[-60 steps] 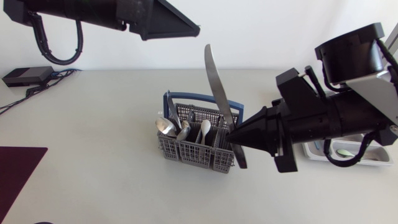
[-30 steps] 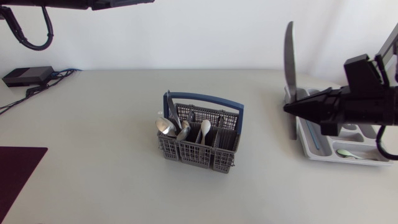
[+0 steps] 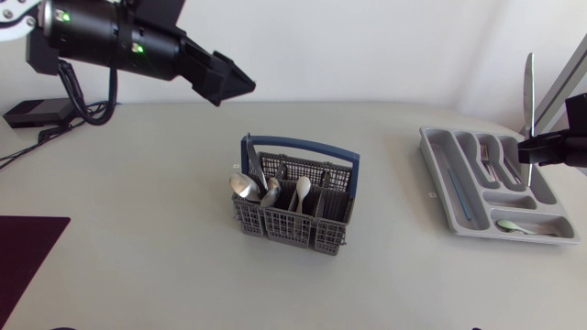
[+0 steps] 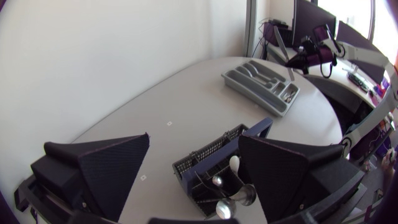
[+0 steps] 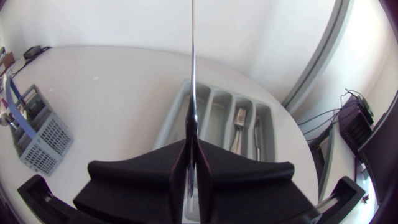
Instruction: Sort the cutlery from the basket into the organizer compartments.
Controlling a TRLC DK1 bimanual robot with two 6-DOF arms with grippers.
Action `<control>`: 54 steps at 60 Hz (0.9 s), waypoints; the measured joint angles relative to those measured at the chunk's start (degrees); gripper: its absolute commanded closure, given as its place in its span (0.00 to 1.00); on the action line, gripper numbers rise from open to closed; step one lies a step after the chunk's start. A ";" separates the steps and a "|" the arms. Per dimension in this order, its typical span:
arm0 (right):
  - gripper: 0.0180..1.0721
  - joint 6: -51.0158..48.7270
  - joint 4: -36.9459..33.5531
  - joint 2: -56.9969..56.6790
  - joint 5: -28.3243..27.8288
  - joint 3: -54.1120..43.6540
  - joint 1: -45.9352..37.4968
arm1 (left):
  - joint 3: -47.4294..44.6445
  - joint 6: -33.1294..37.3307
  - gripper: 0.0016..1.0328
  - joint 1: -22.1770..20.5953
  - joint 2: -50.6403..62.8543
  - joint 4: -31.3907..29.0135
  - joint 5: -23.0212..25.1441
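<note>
The right end effector (image 5: 191, 146) was clamped on a knife (image 5: 192, 74), held upright over the organizer (image 3: 431, 151). If released before it was laid flat, the knife could topple across the dividers onto the forks (image 3: 489, 158). The left end effector (image 4: 194, 140) hung with its fingers apart near the basket (image 3: 293, 225).

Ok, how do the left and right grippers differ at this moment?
The left gripper is open and empty; the right gripper is shut on a knife, which stands upright. The left gripper hangs above the table near the basket; the right gripper is over the organizer. Both are matte black with wedge-shaped fingers.
</note>
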 measured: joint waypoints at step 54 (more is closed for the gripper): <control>0.95 3.72 6.71 39.58 15.02 25.59 -8.63 | -10.05 3.30 0.04 -6.36 -3.96 1.31 -8.59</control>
